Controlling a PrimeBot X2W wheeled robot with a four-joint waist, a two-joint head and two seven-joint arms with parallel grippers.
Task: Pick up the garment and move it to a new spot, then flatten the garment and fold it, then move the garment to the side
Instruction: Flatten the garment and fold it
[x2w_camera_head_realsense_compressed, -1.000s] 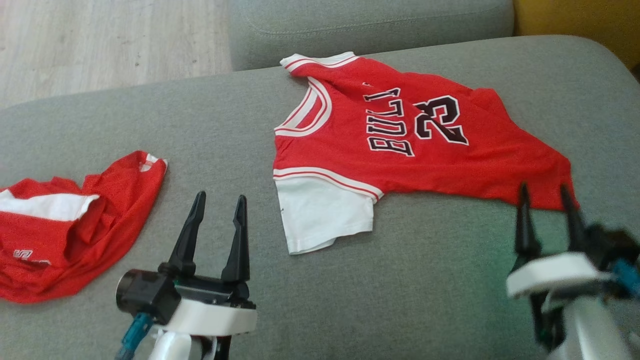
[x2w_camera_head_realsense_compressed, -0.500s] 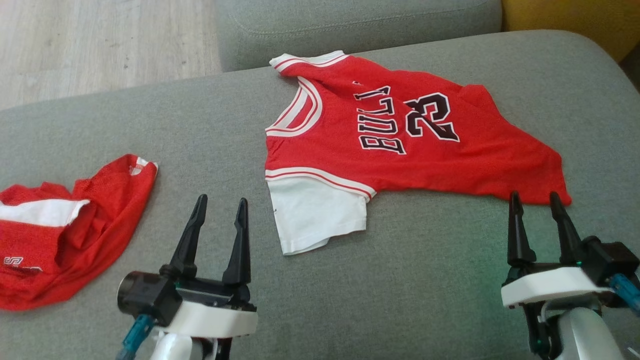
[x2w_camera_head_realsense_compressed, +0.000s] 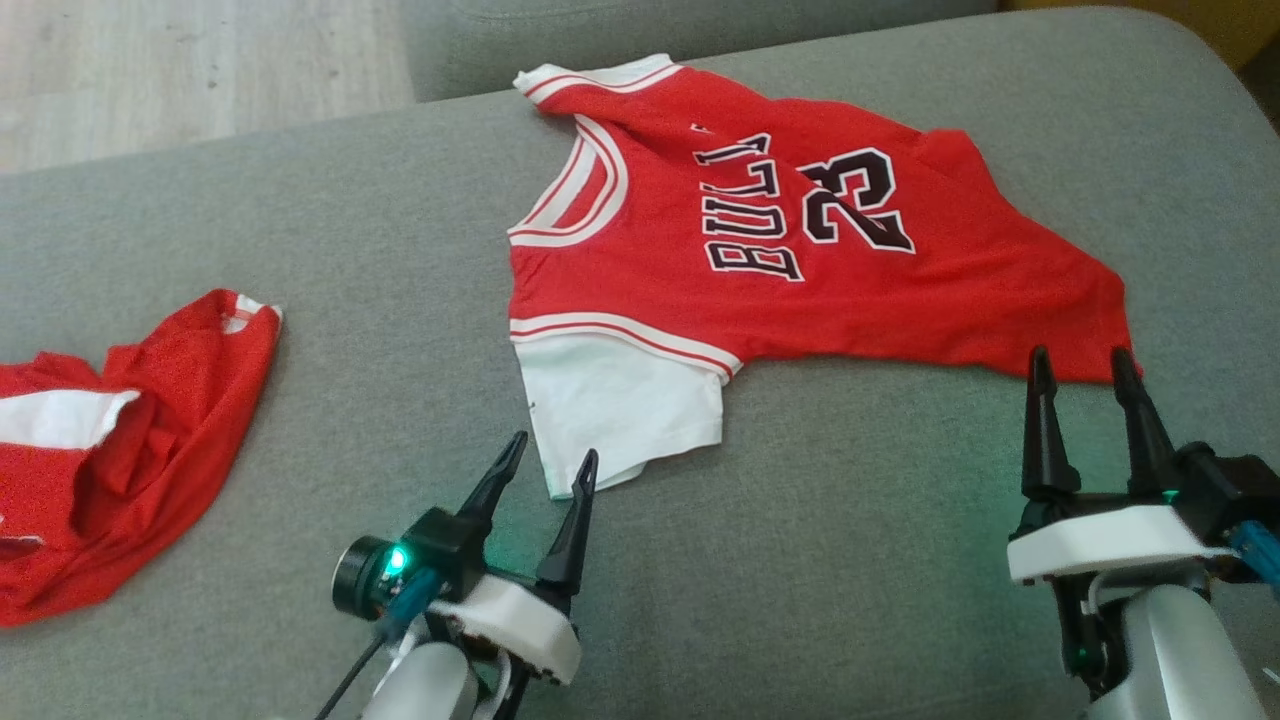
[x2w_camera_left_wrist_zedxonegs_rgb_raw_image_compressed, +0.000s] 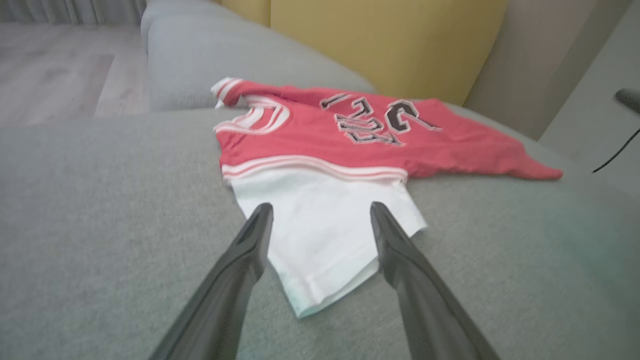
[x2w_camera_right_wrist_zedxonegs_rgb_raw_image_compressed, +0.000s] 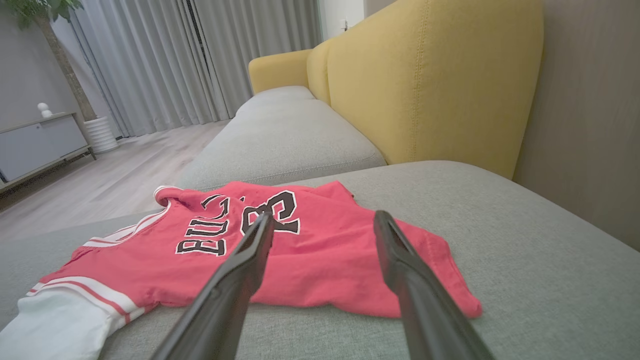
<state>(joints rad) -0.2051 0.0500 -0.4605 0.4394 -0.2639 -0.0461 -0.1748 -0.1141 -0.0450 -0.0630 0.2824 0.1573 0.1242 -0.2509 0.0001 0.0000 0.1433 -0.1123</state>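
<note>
The garment (x2w_camera_head_realsense_compressed: 800, 270) is a red jersey with "BULLS 23" lettering and a white sleeve (x2w_camera_head_realsense_compressed: 620, 410), spread on the grey sofa cushion (x2w_camera_head_realsense_compressed: 860, 560). My left gripper (x2w_camera_head_realsense_compressed: 554, 450) stands open just short of the white sleeve's near corner, which lies between its fingers in the left wrist view (x2w_camera_left_wrist_zedxonegs_rgb_raw_image_compressed: 320, 207). My right gripper (x2w_camera_head_realsense_compressed: 1080, 355) is open too, its tips at the jersey's red hem corner (x2w_camera_head_realsense_compressed: 1100, 340). In the right wrist view the jersey (x2w_camera_right_wrist_zedxonegs_rgb_raw_image_compressed: 320, 260) lies just beyond that gripper (x2w_camera_right_wrist_zedxonegs_rgb_raw_image_compressed: 324, 216). Nothing is held.
A second red and white garment (x2w_camera_head_realsense_compressed: 130, 450) lies crumpled at the cushion's left edge. Another grey cushion (x2w_camera_right_wrist_zedxonegs_rgb_raw_image_compressed: 280, 135) and a yellow backrest (x2w_camera_right_wrist_zedxonegs_rgb_raw_image_compressed: 425, 85) stand behind the jersey. Wooden floor (x2w_camera_head_realsense_compressed: 150, 70) shows at the far left.
My left gripper has swung right and forward to the white sleeve's corner. The right gripper has edged up to the red hem. The head view has also shifted a little.
</note>
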